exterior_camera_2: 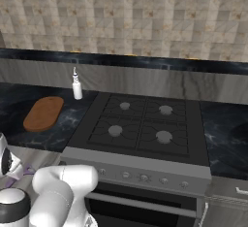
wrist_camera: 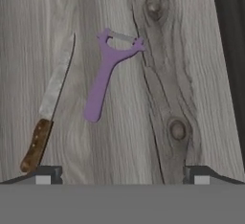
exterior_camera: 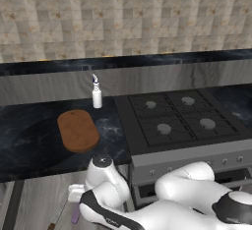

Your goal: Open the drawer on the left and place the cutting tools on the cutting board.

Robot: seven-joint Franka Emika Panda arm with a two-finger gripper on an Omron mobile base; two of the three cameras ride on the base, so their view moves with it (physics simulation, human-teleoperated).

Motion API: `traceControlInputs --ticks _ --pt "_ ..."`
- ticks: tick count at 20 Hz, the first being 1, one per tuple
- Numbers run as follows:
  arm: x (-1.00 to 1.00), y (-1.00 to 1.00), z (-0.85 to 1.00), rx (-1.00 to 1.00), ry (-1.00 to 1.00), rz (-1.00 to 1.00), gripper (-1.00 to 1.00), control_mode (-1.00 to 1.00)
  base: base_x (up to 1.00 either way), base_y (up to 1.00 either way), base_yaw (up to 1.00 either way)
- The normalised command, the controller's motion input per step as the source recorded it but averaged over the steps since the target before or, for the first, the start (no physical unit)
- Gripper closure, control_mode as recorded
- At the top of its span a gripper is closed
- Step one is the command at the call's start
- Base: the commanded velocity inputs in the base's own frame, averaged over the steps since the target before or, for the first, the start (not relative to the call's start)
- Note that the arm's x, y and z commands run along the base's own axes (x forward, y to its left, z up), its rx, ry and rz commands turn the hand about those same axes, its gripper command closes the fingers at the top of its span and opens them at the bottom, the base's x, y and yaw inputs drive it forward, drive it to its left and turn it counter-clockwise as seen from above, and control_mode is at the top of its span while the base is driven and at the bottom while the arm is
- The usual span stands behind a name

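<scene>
The drawer (wrist_camera: 191, 50) is pulled open, and its pale wood-grain floor lies under my gripper (wrist_camera: 123, 176). Both cutting tools lie flat on that floor. The lilac Y-shaped one (wrist_camera: 102, 82) is straight ahead of the open fingers, head pointing away. The knife (wrist_camera: 50, 104) lies to its left, brown handle nearest me. Nothing is between the fingertips. In the left base view the arm bends down over the open drawer (exterior_camera: 42, 199), with the lilac tool (exterior_camera: 75, 215) just below the hand. The brown oval cutting board (exterior_camera: 78, 129) (exterior_camera_2: 43, 113) lies bare on the dark counter.
A white bottle (exterior_camera: 97, 96) (exterior_camera_2: 77, 89) stands behind the board by the hob's corner. The four-burner hob (exterior_camera: 177, 118) fills the counter to the right. The drawer's dark side wall (wrist_camera: 229, 36) is well to the right of the lilac tool.
</scene>
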Motion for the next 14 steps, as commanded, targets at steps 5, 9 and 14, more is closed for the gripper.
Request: traceControlInputs --ticks 5,9,14 --pt "0.17 0.13 0.00 -0.01 0.00 0.00 -1.00 -1.00 0.00 0.00 0.00" --pt "0.00 0.19 -0.04 -0.01 0.00 0.00 -1.00 -1.00 0.00 0.00 0.00" --pt "0.00 0.18 -0.23 0.00 0.00 0.00 -1.00 -1.00 0.00 0.00 0.00"
